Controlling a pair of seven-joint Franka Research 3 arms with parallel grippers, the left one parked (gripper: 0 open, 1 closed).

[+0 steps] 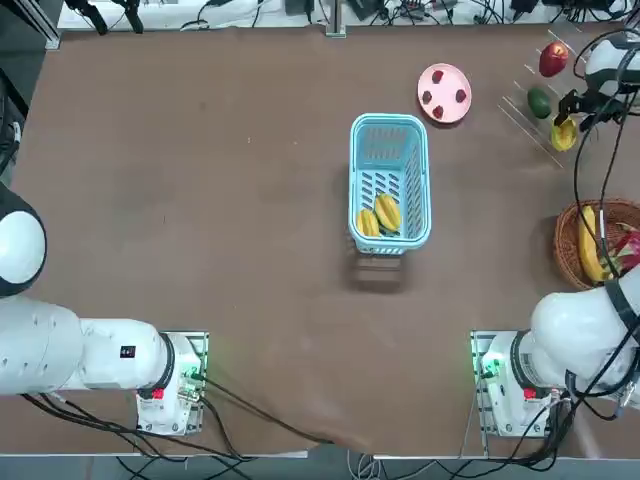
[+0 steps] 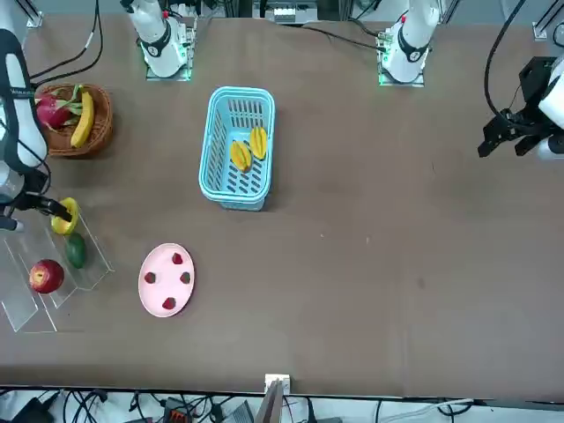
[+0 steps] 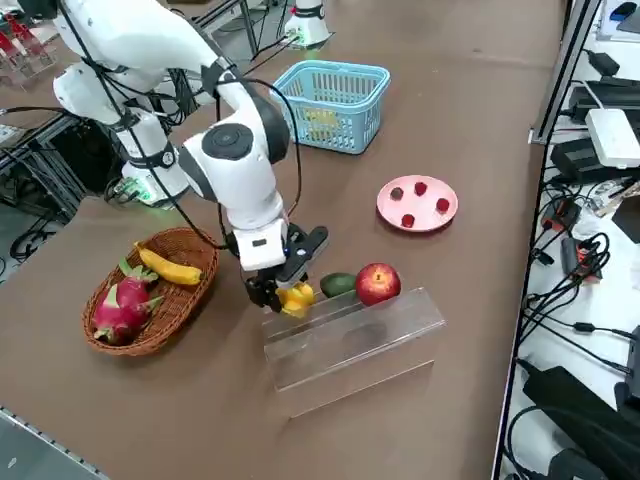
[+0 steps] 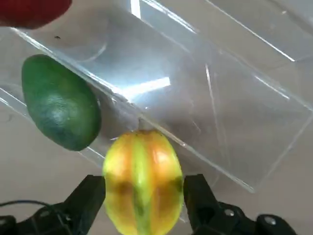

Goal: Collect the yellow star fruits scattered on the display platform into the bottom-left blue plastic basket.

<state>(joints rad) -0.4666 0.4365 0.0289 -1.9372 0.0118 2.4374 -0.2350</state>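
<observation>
One yellow star fruit point(image 4: 142, 181) rests at the edge of the clear display platform point(image 3: 350, 340), next to a green fruit. My right gripper point(image 4: 144, 185) is open and straddles this star fruit, one finger close on each side; the same gripper point(image 3: 283, 290) is low at the platform's end nearest the wicker basket. The blue plastic basket point(image 1: 389, 119) stands mid-table, far from the gripper. Two other star fruits point(image 1: 368, 222) point(image 1: 388, 211) lie side by side inside it.
On the platform a green fruit point(image 3: 338, 284) and a red apple point(image 3: 377, 283) sit beside the star fruit. A pink plate point(image 3: 417, 203) with small red berries is behind them. A wicker basket point(image 3: 190, 245) holds a banana and a dragon fruit.
</observation>
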